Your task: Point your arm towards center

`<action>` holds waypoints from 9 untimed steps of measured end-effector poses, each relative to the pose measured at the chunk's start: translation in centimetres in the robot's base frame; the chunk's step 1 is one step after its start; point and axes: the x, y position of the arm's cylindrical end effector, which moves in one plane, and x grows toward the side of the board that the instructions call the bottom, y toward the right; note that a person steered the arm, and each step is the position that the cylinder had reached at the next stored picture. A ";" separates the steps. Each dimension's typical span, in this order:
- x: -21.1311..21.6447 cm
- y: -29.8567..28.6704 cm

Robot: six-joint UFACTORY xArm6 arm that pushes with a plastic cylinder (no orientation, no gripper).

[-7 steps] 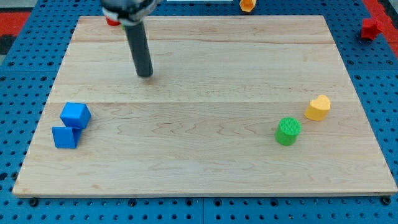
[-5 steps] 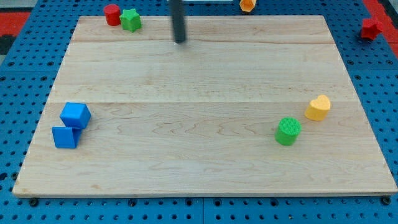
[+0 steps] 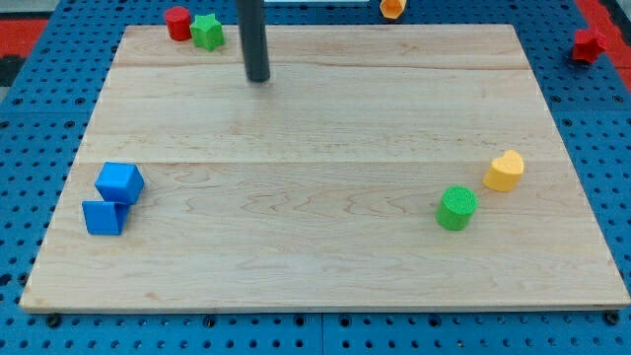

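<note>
Here, on the view's left side of the wooden board (image 3: 325, 256), a blue cube and a blue triangular block sit touching each other, one a bit above the other. Up at the top edge, a red round block (image 3: 177, 22) sits just beside a green star block (image 3: 207, 31). My tip (image 3: 258, 79) is on the board near the top, a little to the right of the green star and apart from it. It is a plain rod, so it has no fingers to open or close. The middle of the board is lower down from my tip. Over on the right, a green round block (image 3: 456, 208) sits near a yellow heart block (image 3: 505, 170). Off the board lie an orange block (image 3: 392, 7) and a red block (image 3: 590, 43).
</note>
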 end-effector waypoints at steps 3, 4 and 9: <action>6.9 3.8; 12.5 -3.2; 6.8 3.1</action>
